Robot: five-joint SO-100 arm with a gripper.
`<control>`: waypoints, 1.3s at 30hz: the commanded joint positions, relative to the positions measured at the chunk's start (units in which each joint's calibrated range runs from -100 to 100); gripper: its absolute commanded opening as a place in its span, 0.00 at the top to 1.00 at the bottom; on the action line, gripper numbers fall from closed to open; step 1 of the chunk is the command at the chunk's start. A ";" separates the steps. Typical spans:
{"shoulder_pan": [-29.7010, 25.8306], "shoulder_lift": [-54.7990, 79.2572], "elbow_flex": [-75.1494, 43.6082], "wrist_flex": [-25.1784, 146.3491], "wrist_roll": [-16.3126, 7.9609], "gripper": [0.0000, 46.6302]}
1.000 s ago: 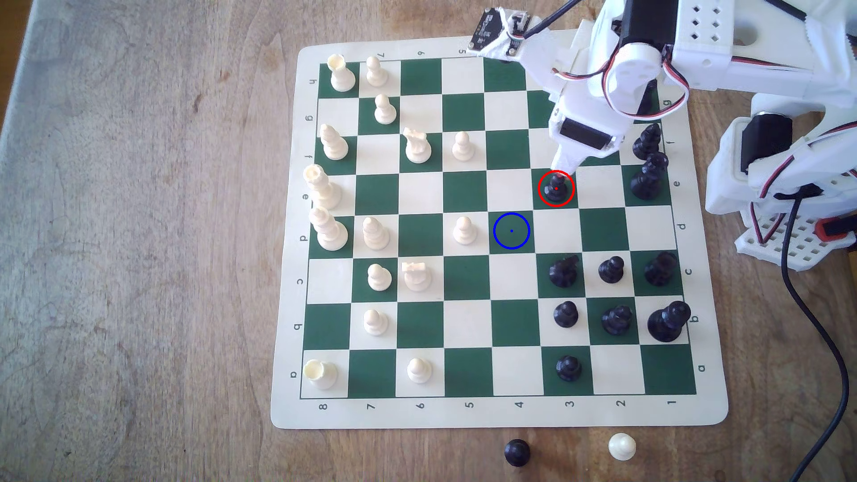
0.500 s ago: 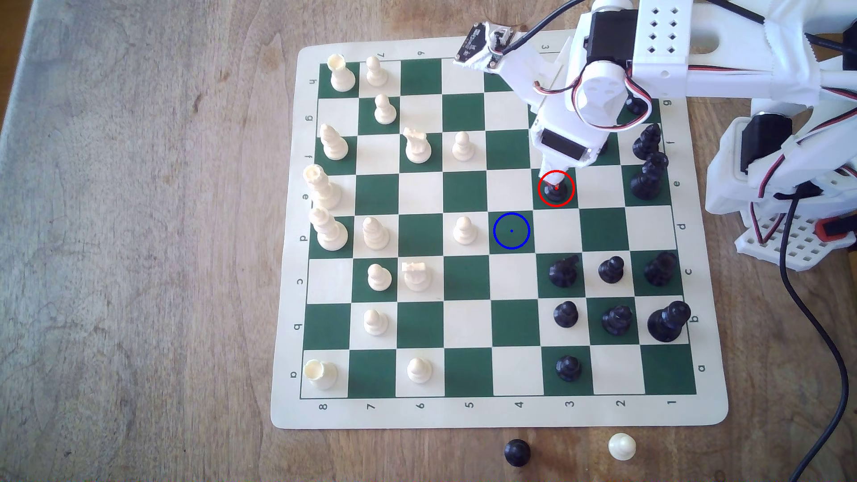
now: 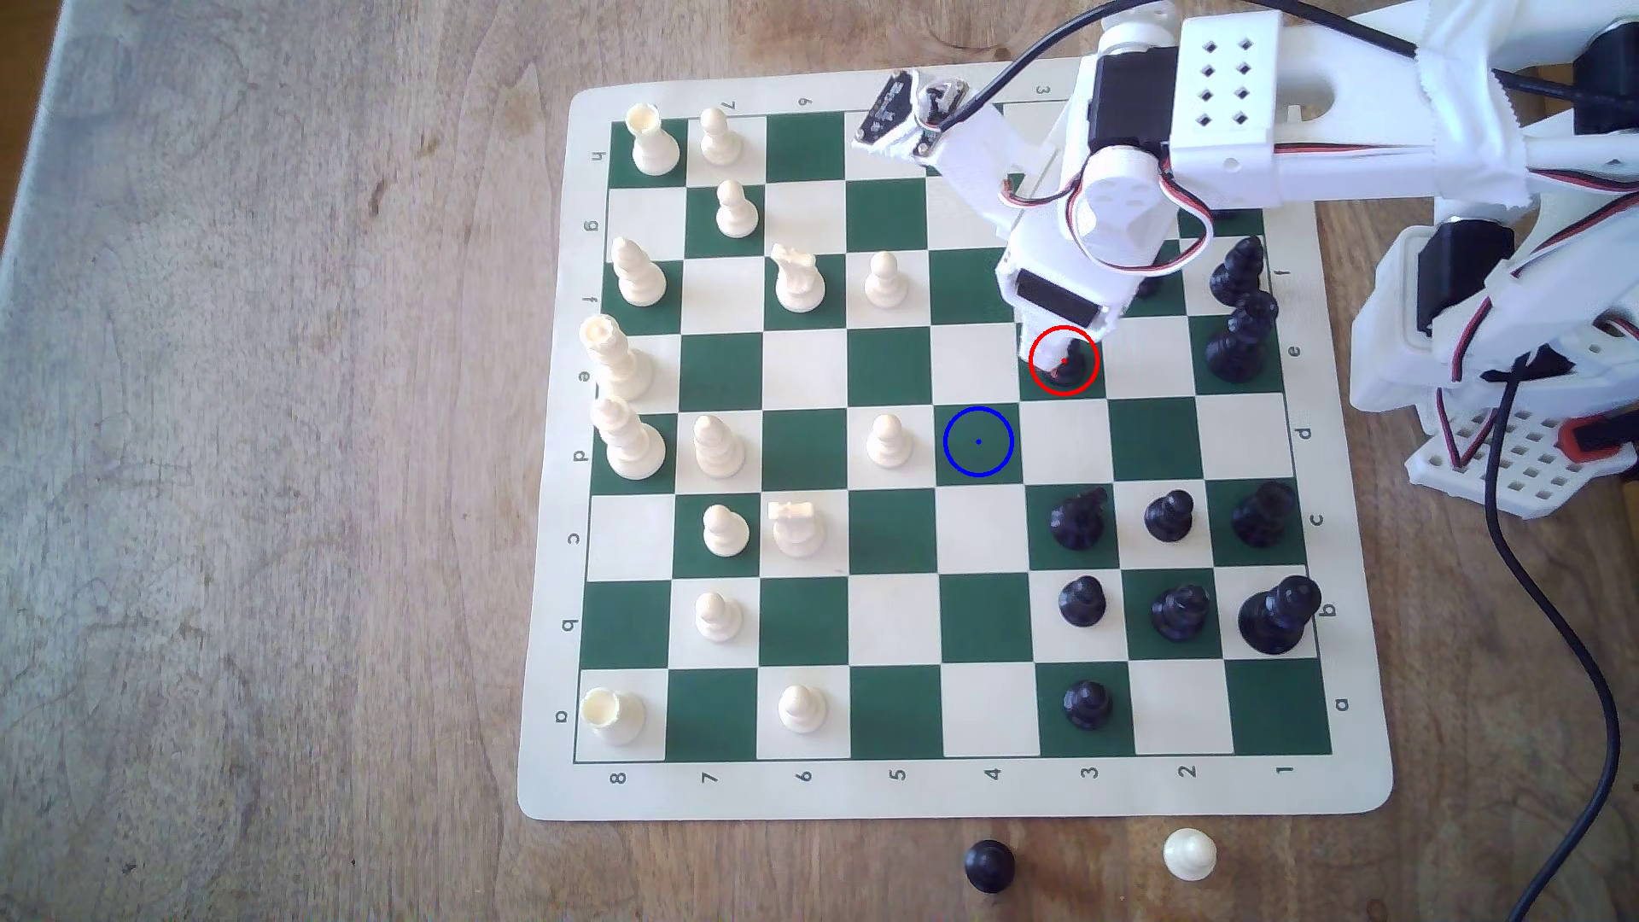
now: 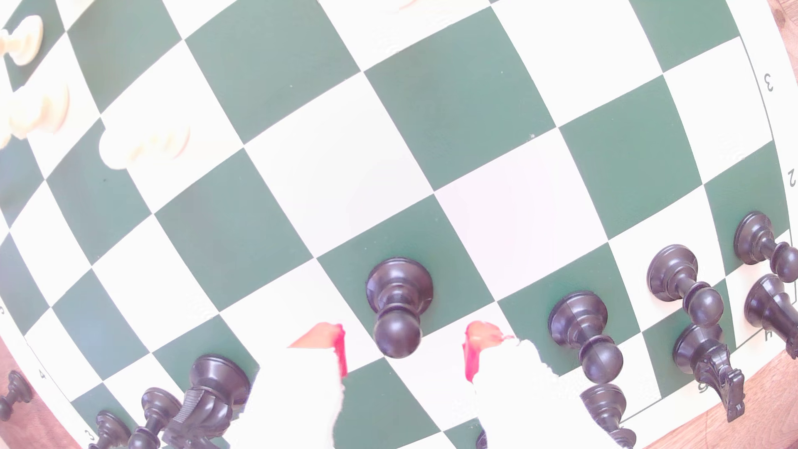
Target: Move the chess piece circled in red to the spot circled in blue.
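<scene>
Straddling the black pawn (image 4: pixel 399 302), your fingers (image 4: pixel 321 341) stand parted with a gap on each side of its ball head, touching nothing; the red pads flank it in the wrist view. From the exterior view, the gripper (image 3: pixel 1055 355) reaches down into the red ring (image 3: pixel 1063 360) and hides most of the pawn (image 3: pixel 1075 365), which stands upright on its dark green square. Your white arm (image 3: pixel 1224 115) comes in from the exterior view's upper right, bent steeply downward at the wrist. The blue-ringed spot (image 3: pixel 978 441) is the dark green square diagonally adjacent, toward the exterior view's lower left, with nothing on it. The chessboard mat (image 3: pixel 550 621) lies flat on a wooden counter (image 3: pixel 266 443), where a black pawn and a cream pawn sit off the mat's near edge. Only the wrist view lets you see the clearance around the pawn's head.
</scene>
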 commanded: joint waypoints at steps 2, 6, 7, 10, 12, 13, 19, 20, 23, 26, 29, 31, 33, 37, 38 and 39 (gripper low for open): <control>-0.45 0.22 0.26 -1.64 -0.39 0.69; -0.68 0.65 0.81 -2.46 -0.44 0.70; -0.76 0.73 1.08 -2.78 -0.49 0.71; -1.31 1.24 2.17 -3.93 -0.78 0.71; -1.70 1.67 2.44 -4.34 -0.88 0.71; -1.86 1.92 2.53 -4.42 -0.88 0.71; -2.41 2.86 2.53 -5.16 -1.12 0.72; -2.56 3.03 2.53 -5.16 -1.12 0.72; -2.80 3.28 2.53 -5.16 -1.27 0.72; -2.80 3.54 2.62 -5.73 -1.27 0.72; -2.72 3.45 2.80 -6.22 -1.27 0.73; -2.87 3.45 2.80 -6.22 -1.27 0.74; -2.95 3.54 2.80 -6.31 -1.32 0.74; -2.95 3.62 2.80 -6.31 -1.32 0.77; -2.95 3.62 2.80 -6.31 -1.32 0.78; -2.95 3.62 2.89 -6.22 -1.32 0.78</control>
